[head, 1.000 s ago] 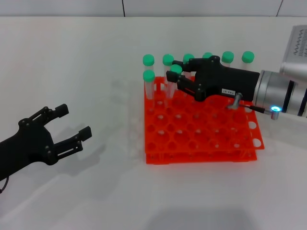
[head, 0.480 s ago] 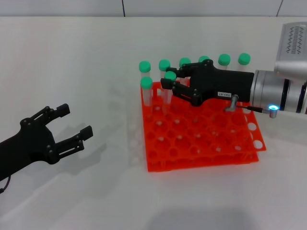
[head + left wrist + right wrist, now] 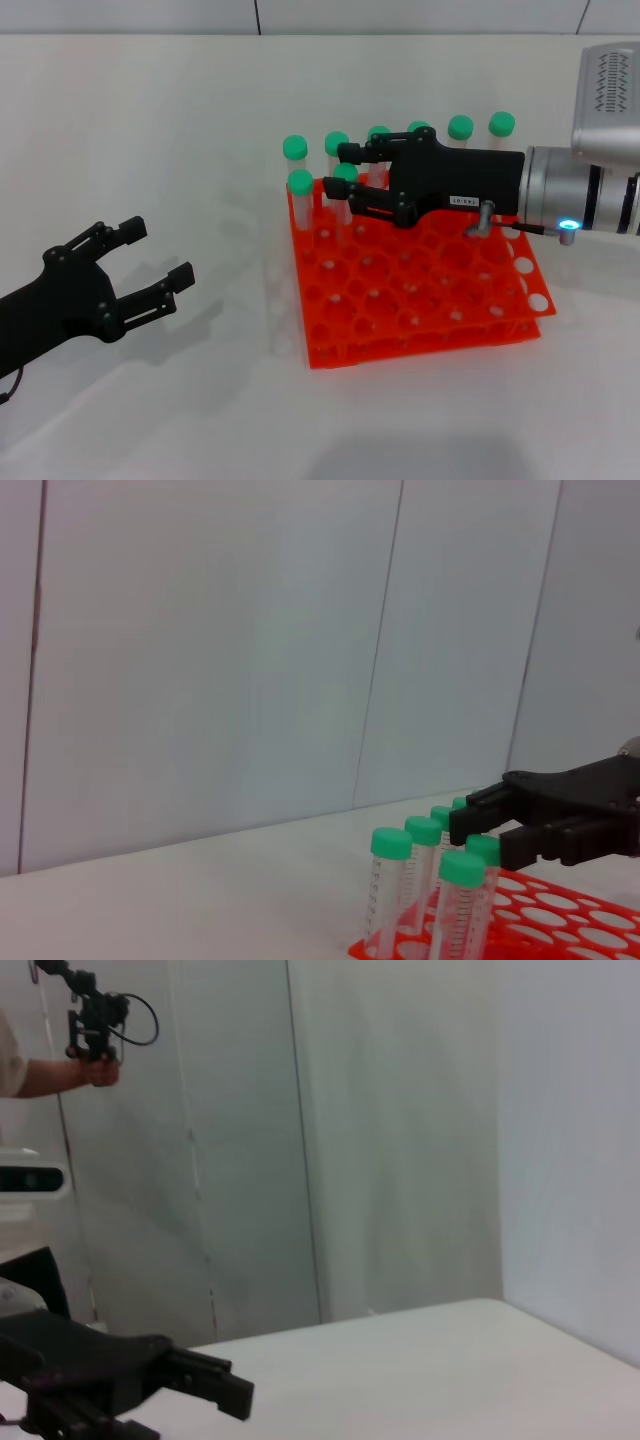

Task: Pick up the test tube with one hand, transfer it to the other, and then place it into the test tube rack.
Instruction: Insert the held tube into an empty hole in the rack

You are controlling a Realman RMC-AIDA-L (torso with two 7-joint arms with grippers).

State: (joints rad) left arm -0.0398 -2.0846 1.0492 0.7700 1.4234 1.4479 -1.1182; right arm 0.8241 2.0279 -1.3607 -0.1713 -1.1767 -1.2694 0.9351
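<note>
Over the rack [image 3: 420, 300], your right tool [image 3: 345, 173] reaches in from the right with its fingers closed on the tube [image 3: 345, 190], the second in the front row of green-capped tubes. That tube stands upright in a hole near the rack's far left corner, its cap between the fingertips. Expect two faults. A lift that is not straight up can bind the tube in its hole and drag the rack across the table [image 3: 150, 150]. A sideways drift can strike the neighbouring tube [image 3: 300, 190] just beside it. Your left tool [image 3: 150, 262] waits open, well apart on the left, low over the table.
</note>
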